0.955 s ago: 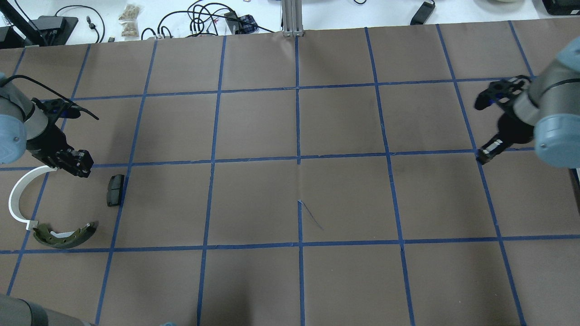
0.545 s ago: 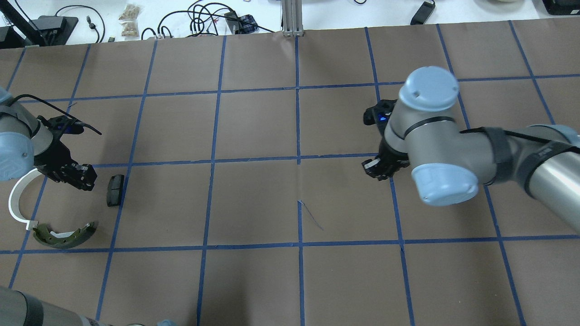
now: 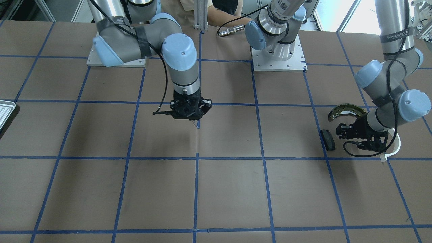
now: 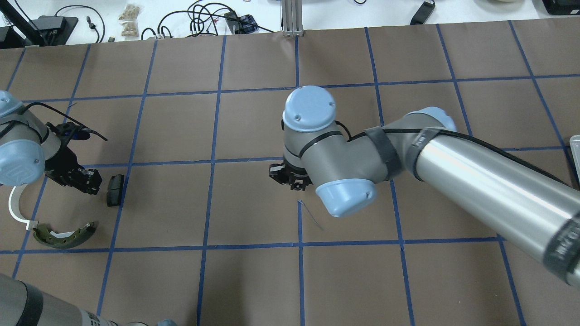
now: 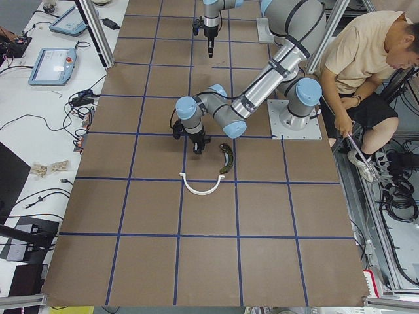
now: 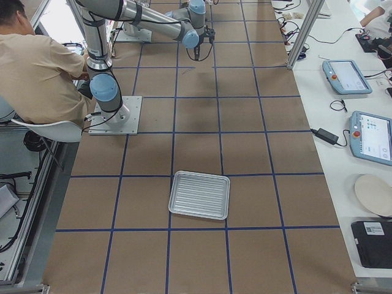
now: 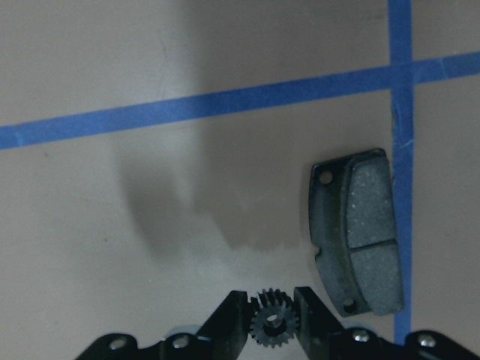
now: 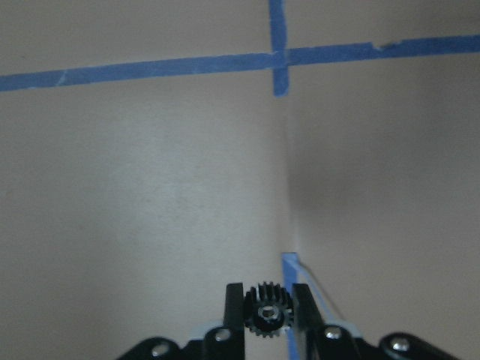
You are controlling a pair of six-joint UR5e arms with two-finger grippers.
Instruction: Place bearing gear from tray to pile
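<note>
My left gripper (image 4: pixel 86 180) is shut on a small dark bearing gear (image 7: pixel 274 324) and hovers just left of the small dark pad (image 4: pixel 114 190) of the pile. The pad (image 7: pixel 358 232) lies flat just ahead and to the right of the fingertips. The brass-and-grey brake shoe (image 4: pixel 65 235) and the white plastic arc (image 4: pixel 16 210) lie close by. My right gripper (image 4: pixel 290 176) is over the table's middle, shut on a second small dark gear (image 8: pixel 268 309). The silver ridged tray (image 6: pixel 199 195) lies far to the right, and I see nothing in it.
The table is brown paper with a blue tape grid. The tray's corner shows at the front-facing view's left edge (image 3: pixel 5 113). A seated person (image 5: pixel 366 59) is behind the robot bases. Cables and tablets lie on the white benches beyond the table.
My right arm has swept from the table's right edge to its middle. My left gripper has moved a little toward me and closer to the dark pad.
</note>
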